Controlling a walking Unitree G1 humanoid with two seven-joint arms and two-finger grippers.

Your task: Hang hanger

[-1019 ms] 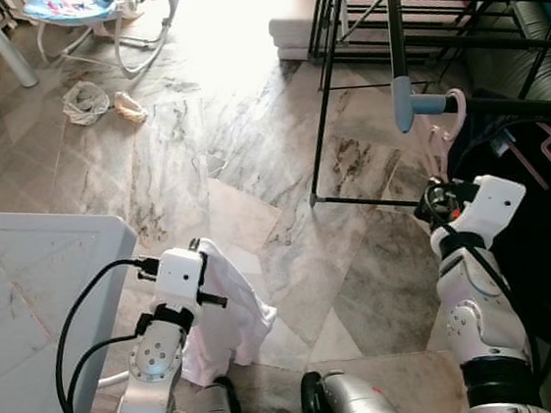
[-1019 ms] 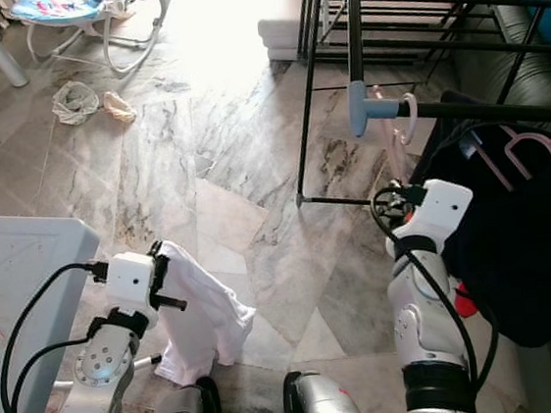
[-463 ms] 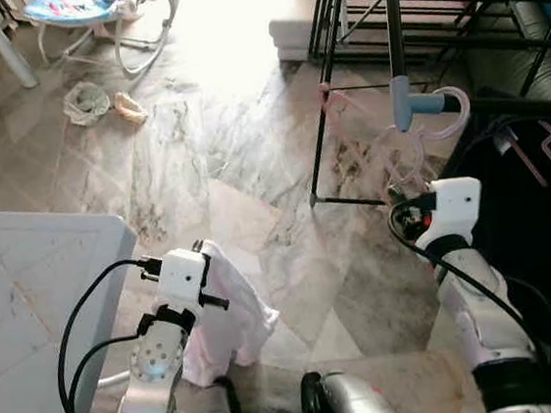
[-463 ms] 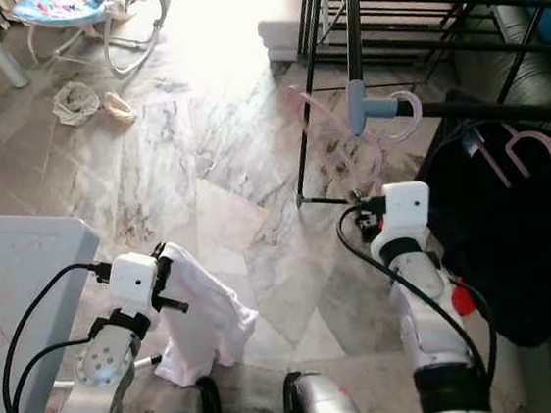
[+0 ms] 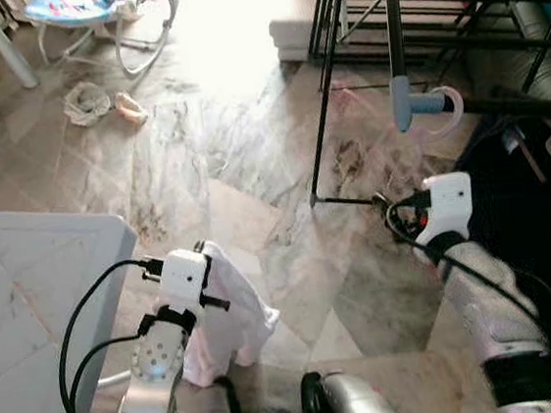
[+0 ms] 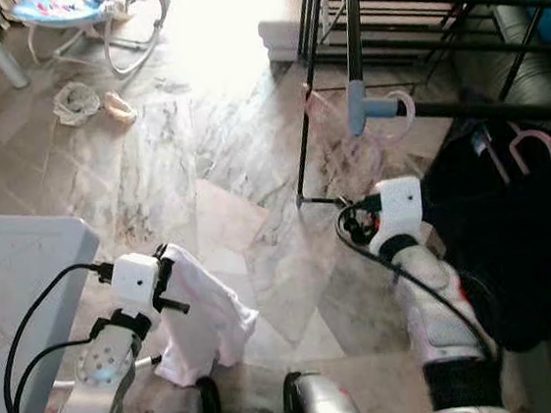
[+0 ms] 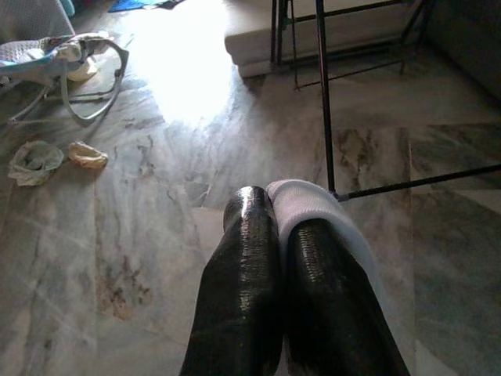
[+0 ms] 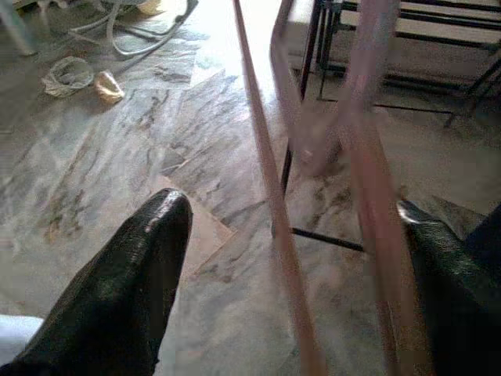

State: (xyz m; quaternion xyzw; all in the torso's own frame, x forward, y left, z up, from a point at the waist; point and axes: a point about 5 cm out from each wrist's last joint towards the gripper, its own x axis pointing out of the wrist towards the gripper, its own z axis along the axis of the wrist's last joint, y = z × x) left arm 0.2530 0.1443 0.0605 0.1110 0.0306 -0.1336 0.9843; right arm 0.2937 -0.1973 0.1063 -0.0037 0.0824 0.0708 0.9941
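While the pink hanger [image 8: 275, 211] hung blurred by the blue-grey corner joint [image 5: 407, 104] of the black drying rack [image 6: 402, 1], its hook [image 5: 451, 109] curved around that joint and its thin translucent arms ran between the right gripper's two black fingers [image 8: 141, 266], which stood wide apart with the hanger passing through the gap. The right gripper [image 8: 293, 282] sat low beside the rack's front leg [image 5: 318, 123], its white wrist housing [image 5: 445, 200] turned toward the rack. A second pink hanger [image 6: 535, 145] carried a dark garment [image 6: 500, 232] on the rack's right end, just beside the right arm.

The left gripper [image 7: 282, 258] had its fingers pressed together on a white cloth [image 5: 235, 309], which draped down from the wrist toward the floor.

No container showed clearly. A white plastic surface [image 5: 28, 292] filled the near left corner. The marble floor [image 5: 210, 144] was grey-veined and washed out by strong light near the top. A baby bouncer [image 5: 97, 13] stood at the far left, with a crumpled rag [image 5: 85, 101] and a small beige item [image 5: 129, 107] lying close together on the floor near it.
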